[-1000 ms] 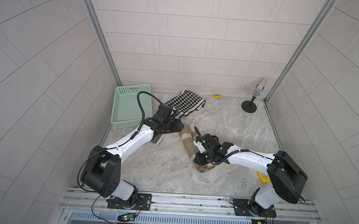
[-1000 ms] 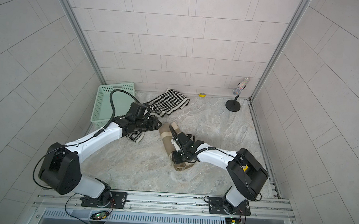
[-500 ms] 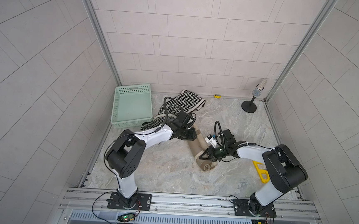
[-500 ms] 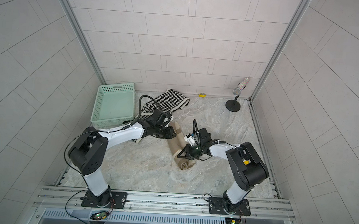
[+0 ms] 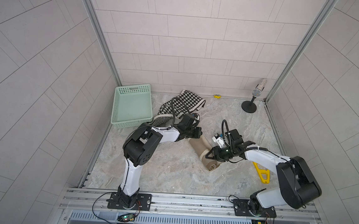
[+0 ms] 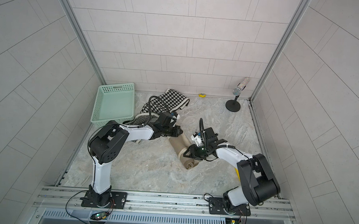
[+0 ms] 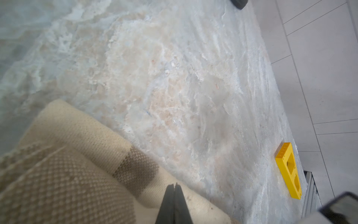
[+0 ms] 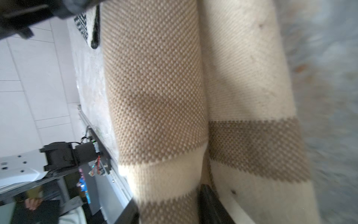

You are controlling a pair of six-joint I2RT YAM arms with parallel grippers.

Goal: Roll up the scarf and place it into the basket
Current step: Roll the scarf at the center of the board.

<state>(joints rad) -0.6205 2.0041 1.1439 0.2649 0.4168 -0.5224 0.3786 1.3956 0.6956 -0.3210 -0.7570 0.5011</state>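
The left pincer is now clenched tight, its tips resting on the far end of the scarf; a moment ago it was wider and further left. The right pincer is spreading wider than before, one finger on each side of the roll, and I think it is not squeezing hard. The scarf is lying rolled on the tabletop, right of the empty mint-green basket. So the rolling is looking done, and lifting is likely coming next. The scarf is a soft, bumpy knit, tan and cream with a brown stripe, making a fat tube. The basket is hard plastic with little holes
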